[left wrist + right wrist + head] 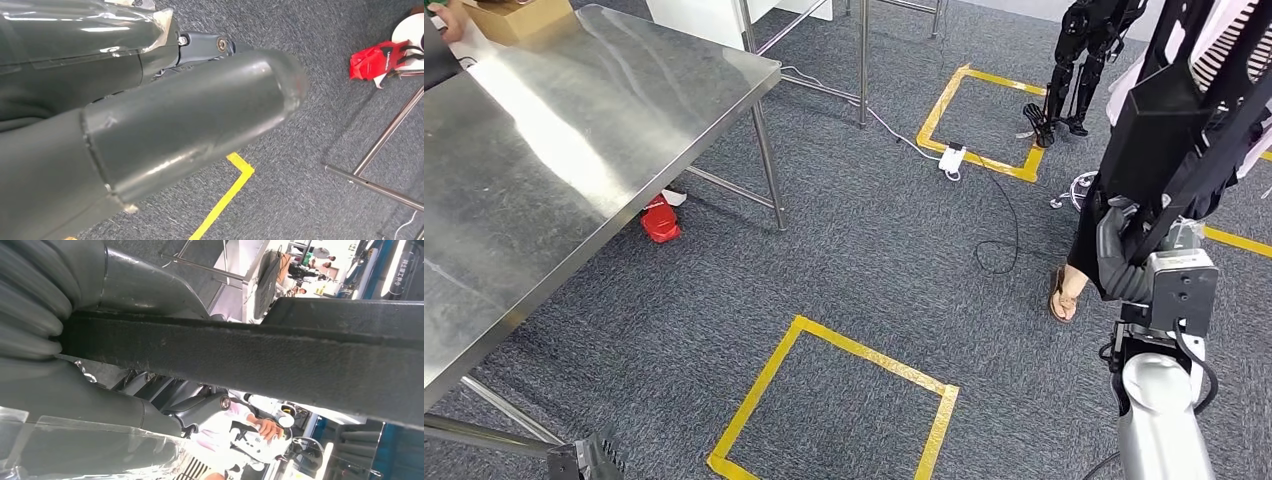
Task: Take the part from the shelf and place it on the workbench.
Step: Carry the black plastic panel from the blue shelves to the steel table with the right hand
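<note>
The part (1189,95), a black angular piece with flat matte panels and long straight bars, is gripped in the right hand (1124,255), whose grey fingers wrap one bar, held up on the right, well apart from the workbench (574,150), a smooth, shiny steel table on thin round legs at the left. The left hand (190,125) shows a thick, smooth grey thumb above rough grey carpet with a yellow tape square (834,405); whether it is spread or curled cannot be told
</note>
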Robot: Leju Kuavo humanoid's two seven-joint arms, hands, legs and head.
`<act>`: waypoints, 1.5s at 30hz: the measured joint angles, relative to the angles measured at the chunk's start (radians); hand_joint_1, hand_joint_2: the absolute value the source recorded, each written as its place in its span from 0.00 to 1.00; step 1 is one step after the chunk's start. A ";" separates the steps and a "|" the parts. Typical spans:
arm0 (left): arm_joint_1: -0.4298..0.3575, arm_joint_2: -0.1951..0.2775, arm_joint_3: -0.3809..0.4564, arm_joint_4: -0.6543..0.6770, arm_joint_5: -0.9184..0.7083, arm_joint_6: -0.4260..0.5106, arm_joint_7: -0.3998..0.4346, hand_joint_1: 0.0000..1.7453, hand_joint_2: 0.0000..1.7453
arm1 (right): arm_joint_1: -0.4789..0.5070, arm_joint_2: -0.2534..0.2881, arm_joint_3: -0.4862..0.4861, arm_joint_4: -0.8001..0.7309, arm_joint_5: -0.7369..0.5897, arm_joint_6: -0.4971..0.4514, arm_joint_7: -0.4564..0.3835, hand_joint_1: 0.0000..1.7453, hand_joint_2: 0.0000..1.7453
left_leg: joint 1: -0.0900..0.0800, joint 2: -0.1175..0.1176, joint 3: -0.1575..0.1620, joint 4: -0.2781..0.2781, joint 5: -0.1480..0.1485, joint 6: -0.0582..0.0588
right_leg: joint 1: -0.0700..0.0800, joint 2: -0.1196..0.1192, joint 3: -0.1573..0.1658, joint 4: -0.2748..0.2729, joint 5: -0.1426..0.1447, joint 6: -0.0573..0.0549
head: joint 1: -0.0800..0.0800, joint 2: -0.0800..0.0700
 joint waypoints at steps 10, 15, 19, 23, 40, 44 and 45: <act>-0.011 0.008 -0.002 0.004 -0.006 -0.016 0.000 0.00 0.00 | -0.016 -0.005 0.004 0.024 0.002 -0.004 -0.011 0.90 1.00 | 0.020 -0.001 0.023 -0.033 0.011 0.031 | -0.011 0.018 -0.114 0.222 -0.088 -0.002 | 0.001 0.000; -0.026 0.008 -0.002 0.013 -0.007 -0.016 0.000 0.00 0.00 | -0.013 -0.015 0.003 0.032 0.002 -0.005 -0.011 0.90 1.00 | 0.039 -0.012 0.020 -0.007 -0.010 0.001 | -0.036 0.022 -0.081 0.125 -0.018 0.051 | 0.002 0.000; -0.035 0.011 -0.002 0.020 -0.007 -0.021 0.000 0.00 0.00 | -0.012 -0.019 0.003 0.038 0.002 -0.006 -0.011 0.90 1.00 | 0.046 -0.018 0.002 0.031 -0.032 -0.028 | -0.035 0.036 -0.041 0.046 0.002 0.035 | 0.003 0.000; -0.037 0.011 -0.002 0.027 -0.007 -0.024 0.000 0.00 0.00 | -0.012 -0.019 0.004 0.039 0.002 -0.006 -0.012 0.90 1.00 | 0.054 -0.007 -0.032 0.106 -0.078 -0.039 | -0.033 0.035 -0.038 0.048 -0.002 0.018 | -0.001 0.000; -0.037 0.004 -0.003 0.037 -0.005 -0.037 0.000 0.00 0.00 | 0.005 -0.023 0.003 0.023 0.004 -0.011 -0.015 0.90 1.00 | 0.020 0.002 0.028 -0.032 0.008 0.039 | -0.002 0.026 -0.095 0.200 -0.082 -0.004 | -0.004 0.000; -0.036 -0.002 -0.003 0.039 -0.006 -0.037 0.000 0.00 0.00 | 0.020 -0.025 0.002 0.021 0.005 -0.012 -0.014 0.90 1.00 | 0.022 -0.004 0.036 -0.022 -0.008 0.029 | -0.009 0.026 -0.148 0.227 -0.049 0.024 | -0.002 0.000; -0.036 -0.004 -0.003 0.040 -0.006 -0.037 0.000 0.00 0.00 | 0.021 -0.025 0.001 0.019 0.006 -0.013 -0.014 0.90 1.00 | 0.023 -0.005 0.037 -0.014 -0.017 0.023 | -0.013 0.025 -0.119 0.154 -0.013 0.035 | -0.002 0.000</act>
